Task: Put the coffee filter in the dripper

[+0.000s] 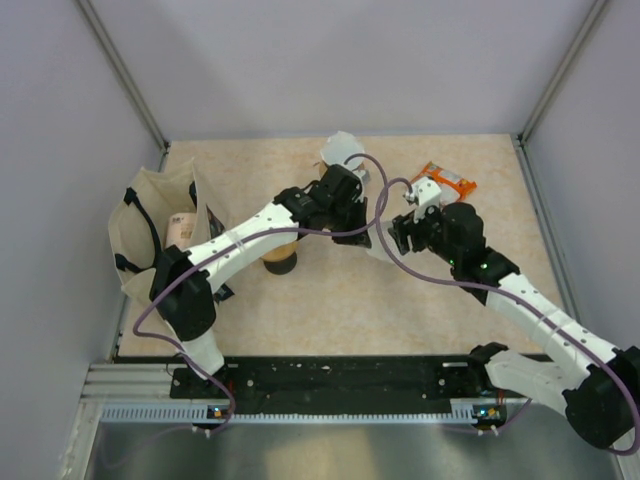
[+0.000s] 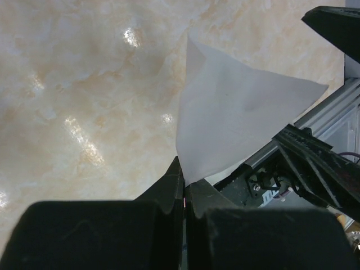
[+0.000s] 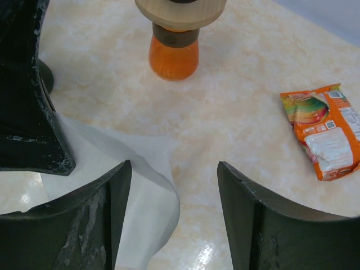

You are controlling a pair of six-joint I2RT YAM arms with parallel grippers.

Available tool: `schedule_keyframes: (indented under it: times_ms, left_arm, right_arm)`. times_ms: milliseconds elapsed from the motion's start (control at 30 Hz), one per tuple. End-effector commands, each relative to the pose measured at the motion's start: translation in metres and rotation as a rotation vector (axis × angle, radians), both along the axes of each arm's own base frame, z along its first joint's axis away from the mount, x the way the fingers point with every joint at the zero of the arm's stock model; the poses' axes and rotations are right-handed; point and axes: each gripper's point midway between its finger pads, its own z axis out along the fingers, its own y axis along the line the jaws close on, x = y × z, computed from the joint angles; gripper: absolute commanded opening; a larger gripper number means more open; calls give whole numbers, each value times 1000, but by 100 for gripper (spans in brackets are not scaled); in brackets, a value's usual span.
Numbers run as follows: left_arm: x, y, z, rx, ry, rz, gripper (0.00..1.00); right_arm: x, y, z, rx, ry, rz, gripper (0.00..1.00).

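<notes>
Over the middle of the table (image 1: 330,310): the left end effector (image 2: 183,175) is clenched on one corner of the filter (image 2: 236,121).
The filter is held apart from the dripper (image 3: 174,50), and the right end effector (image 3: 174,166) gapes empty just beside the paper. Pinched by so thin an edge, the limp paper may slip out, fold over, or land flat across the dripper's top instead of seating. The right fingers could also snag it.
</notes>
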Motion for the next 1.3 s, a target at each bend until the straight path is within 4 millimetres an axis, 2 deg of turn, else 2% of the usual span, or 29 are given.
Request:
schedule_keyframes:
  times_ms: [0,133,267,367,400,500,633,700,900,1000,1033,1100,1267]
  left_arm:
    - [-1,0,6,7,1,-29,0]
    - [-1,2,9,11,-12,-33,0]
    - [-1,2,11,8,-18,-44,0]
    - [-1,3,13,13,-26,-50,0]
    - [-1,3,12,20,-27,-48,0]
    - [0,6,11,36,-29,-43,0]
    - [-2,9,8,53,-21,-41,0]
    - [-2,11,5,63,-16,-42,0]
    - [-4,12,2,84,-13,-61,0]
    - [-2,16,4,97,-25,-56,0]
    - [-2,16,6,93,-31,-57,4]
    - [0,15,10,88,-44,-56,19]
    - [4,19,20,85,-87,-27,30]
  right_arm:
    - [6,6,17,-79,-118,79,58]
    - [-4,16,11,-116,-114,190,45]
    - [-14,27,8,-106,-112,282,23]
    - [-19,32,8,-97,-107,324,3]
    - [-19,33,10,-93,-110,328,0]
    - [-16,31,16,-80,-128,299,0]
    - [1,12,32,-50,-186,130,0]
    - [3,7,37,-51,-205,94,0]
    - [2,2,38,-70,-212,86,0]
    - [-1,7,39,-57,-203,111,0]
    - [-2,10,40,-43,-196,126,0]
    - [-8,16,34,-27,-154,157,0]
    - [-17,24,41,69,-105,170,0]
